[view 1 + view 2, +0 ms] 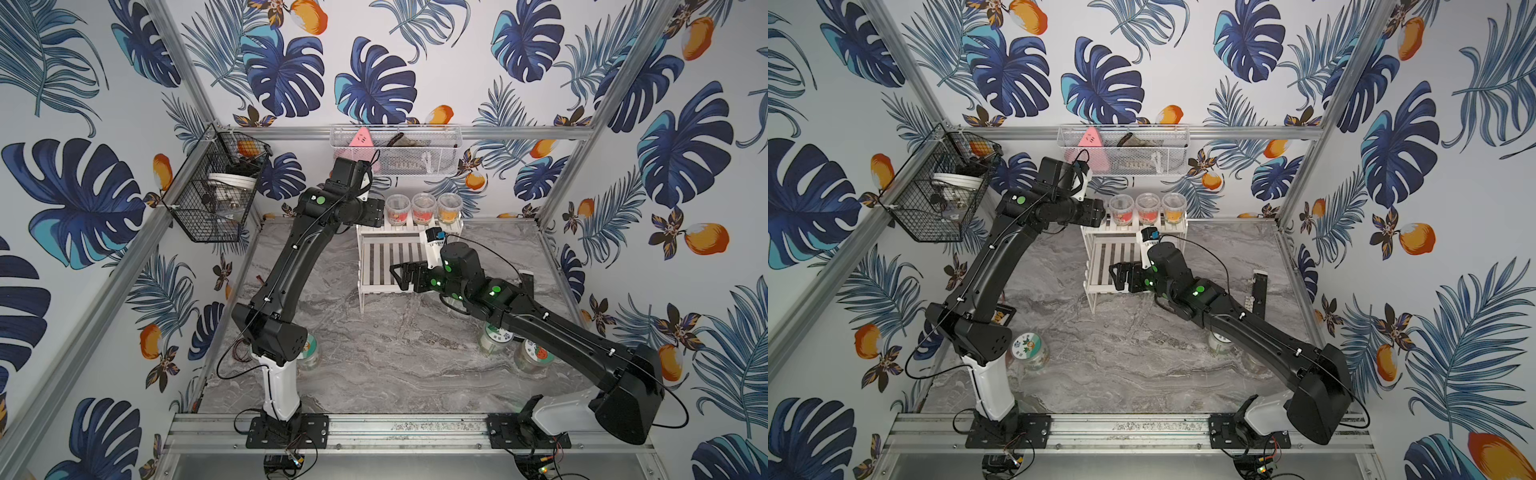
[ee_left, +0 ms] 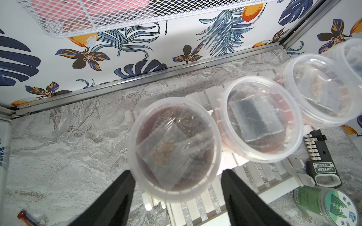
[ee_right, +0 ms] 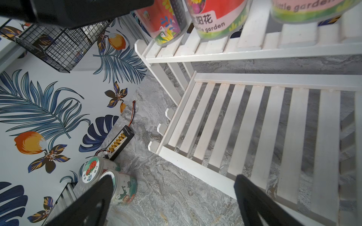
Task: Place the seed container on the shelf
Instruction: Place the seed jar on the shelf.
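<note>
Seed container [image 1: 396, 208]: clear round tub with clear lid and a seed packet inside, at the left end of the shelf's [image 1: 386, 253] upper tier. It leans a little next to its upright neighbour in the right wrist view. Whether its base sits flat on the slats cannot be told.

Contents, left to right:

1. Wire basket [image 1: 208, 195]: black, hung on the left wall, holding a white-rimmed tub.
2. Jar [image 1: 1030, 351]: printed lid, standing on the counter [image 1: 395, 353] beside the left arm's base.
3. Left hand [image 2: 176, 174]: reaches in from the left at upper-tier height and is closed on the seed container, one finger on each side of the tub below its lid.
4. Mesh basket [image 1: 399, 153]: white, on the back wall above the shelf, with a pink item at its left end.
5. Three more tubs [image 1: 424, 207] [image 1: 449, 205]: same type, upright, in a row just right of the seed container on the upper tier.
6. Shelf, lower tier: white slats, bare.
7. Right hand [image 1: 398, 277]: fingers wide apart and holding nothing, over the front edge of the lower tier.
8. Two jars [image 1: 494, 338] [image 1: 534, 357]: on the counter, partly hidden under the right arm.
9. Black tool [image 1: 1260, 291]: lies on the counter near the right wall.
</note>
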### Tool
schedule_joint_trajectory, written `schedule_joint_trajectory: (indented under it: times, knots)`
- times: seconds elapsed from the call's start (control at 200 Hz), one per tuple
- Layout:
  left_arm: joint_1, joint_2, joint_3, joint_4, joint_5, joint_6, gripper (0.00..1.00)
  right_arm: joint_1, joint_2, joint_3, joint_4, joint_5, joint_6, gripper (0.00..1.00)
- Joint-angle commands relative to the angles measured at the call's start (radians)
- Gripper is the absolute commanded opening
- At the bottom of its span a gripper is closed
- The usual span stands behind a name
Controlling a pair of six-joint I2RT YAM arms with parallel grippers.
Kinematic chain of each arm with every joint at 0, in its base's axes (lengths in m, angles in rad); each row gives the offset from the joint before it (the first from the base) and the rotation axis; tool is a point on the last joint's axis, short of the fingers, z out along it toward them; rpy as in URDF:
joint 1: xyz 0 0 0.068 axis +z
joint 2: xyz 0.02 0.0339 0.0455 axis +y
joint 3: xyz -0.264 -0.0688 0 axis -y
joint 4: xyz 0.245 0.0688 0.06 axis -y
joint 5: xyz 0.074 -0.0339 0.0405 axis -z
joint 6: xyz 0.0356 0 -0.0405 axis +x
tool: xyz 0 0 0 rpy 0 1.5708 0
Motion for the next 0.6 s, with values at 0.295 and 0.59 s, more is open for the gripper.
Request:
schedule_joint_trajectory:
  times: [0.295, 0.59]
  knots:
    - [0.001, -0.03, -0.004, 0.023, -0.008, -0.008, 0.89, -0.003, -0.027, -0.005, -0.017, 0.043, -0.023, 1.0]
    - [0.001, -0.186, -0.177, 0.07, 0.04, -0.006, 0.95, -0.031, -0.127, -0.043, -0.114, 0.099, -0.06, 1.0]
